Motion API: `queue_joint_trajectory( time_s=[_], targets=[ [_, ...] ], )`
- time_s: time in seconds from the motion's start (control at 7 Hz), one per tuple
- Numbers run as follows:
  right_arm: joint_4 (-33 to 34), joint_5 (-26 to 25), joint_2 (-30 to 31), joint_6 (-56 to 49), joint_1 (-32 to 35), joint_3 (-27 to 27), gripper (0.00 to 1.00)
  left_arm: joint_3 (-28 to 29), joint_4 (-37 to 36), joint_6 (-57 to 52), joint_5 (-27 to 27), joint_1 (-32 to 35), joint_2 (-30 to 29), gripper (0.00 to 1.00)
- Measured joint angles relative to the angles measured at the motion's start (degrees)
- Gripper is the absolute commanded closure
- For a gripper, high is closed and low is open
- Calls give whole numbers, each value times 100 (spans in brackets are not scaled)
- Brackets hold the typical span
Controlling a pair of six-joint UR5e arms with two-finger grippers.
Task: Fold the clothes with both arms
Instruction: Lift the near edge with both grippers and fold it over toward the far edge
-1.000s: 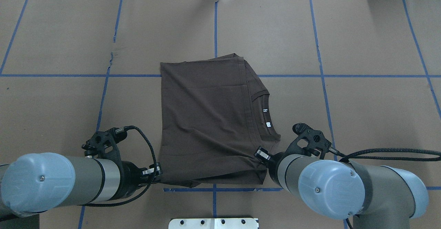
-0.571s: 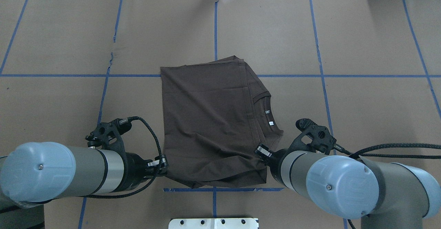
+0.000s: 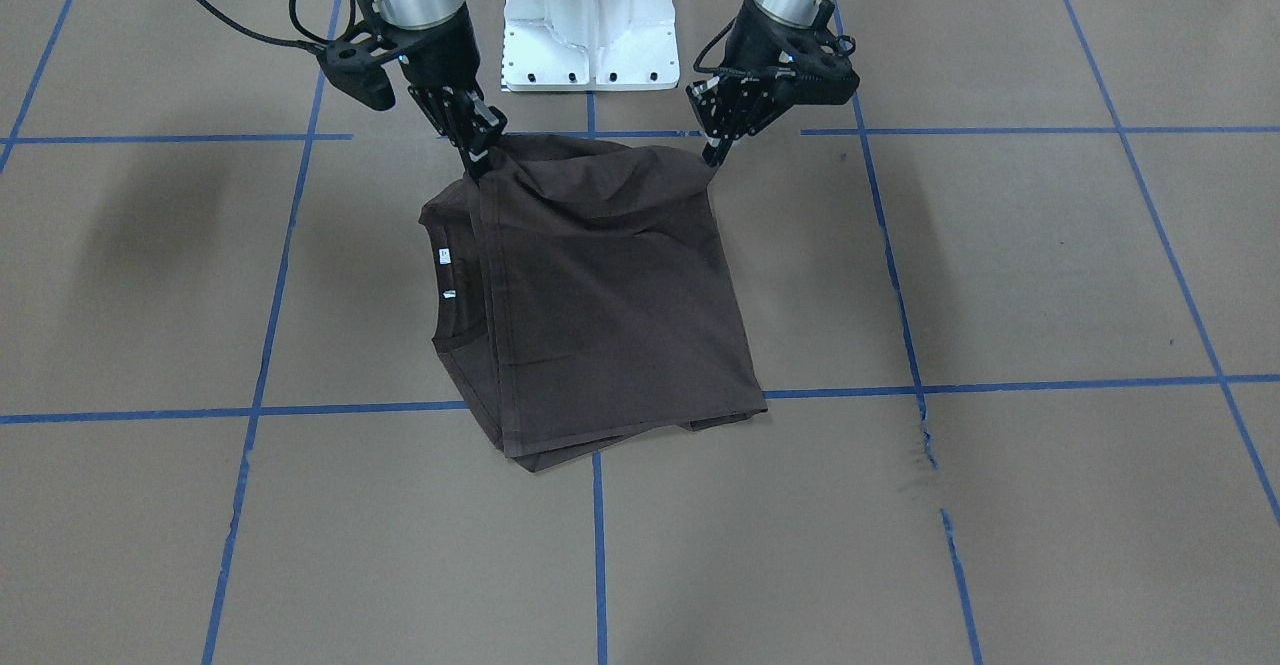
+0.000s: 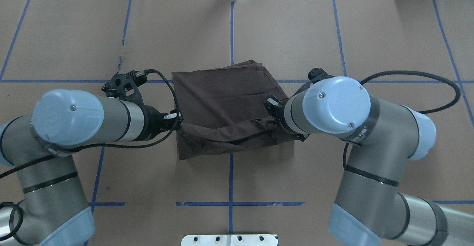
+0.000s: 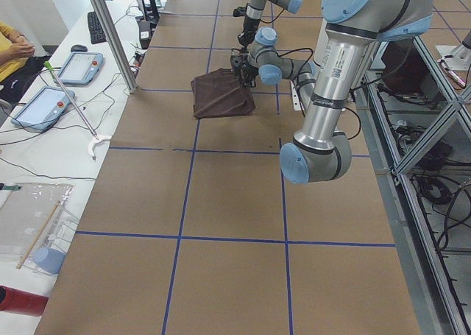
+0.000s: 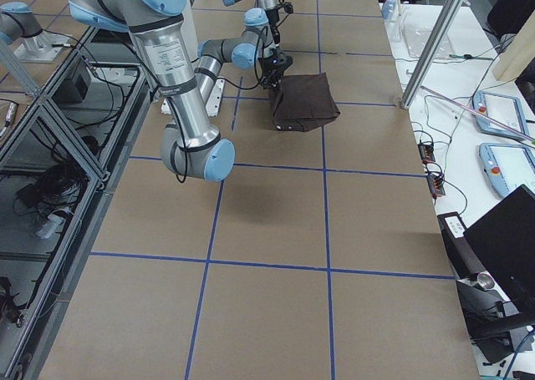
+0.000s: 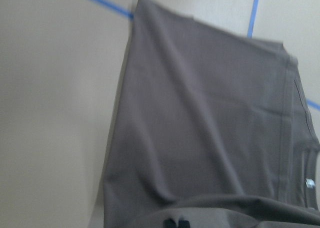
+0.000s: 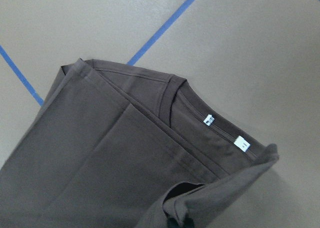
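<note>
The white pedestal base stands nearest. Just beyond it, the left gripper and right gripper each clench a near corner of the dark brown T-shirt, lifting that edge. The rest lies folded on the table. From overhead, the right arm hides the collar. On the far bench, a clear bin holds a thin stick.

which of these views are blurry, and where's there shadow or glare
Left wrist view: the T-shirt looks soft and blurred. Right wrist view: sharp, neck tags crisp. Front-facing view: soft shadows on the table. Overhead view: the strip beyond the table is blown out white.
</note>
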State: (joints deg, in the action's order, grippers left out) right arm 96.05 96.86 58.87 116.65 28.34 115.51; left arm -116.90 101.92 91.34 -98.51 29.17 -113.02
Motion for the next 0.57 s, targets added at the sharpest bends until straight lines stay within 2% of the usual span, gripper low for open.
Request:
queue_joint_trajectory(
  time_s=[0.14,0.29,0.43,0.57],
  targets=[
    [-201,223,-285,-22,292,-513,100,347,28,-287,6,265,-210,100],
    [-701,435,-461,-24,567,-1108,100,813,113,-543,14,518,-494,100],
    [-1228,577,-643,-54,768,-1783,95,1367,404,-740,25,731,-714,100],
    [-1710,733,-974,-161,958,-2634,21,2075,929,-972,41,924,-885,79]
  ],
)
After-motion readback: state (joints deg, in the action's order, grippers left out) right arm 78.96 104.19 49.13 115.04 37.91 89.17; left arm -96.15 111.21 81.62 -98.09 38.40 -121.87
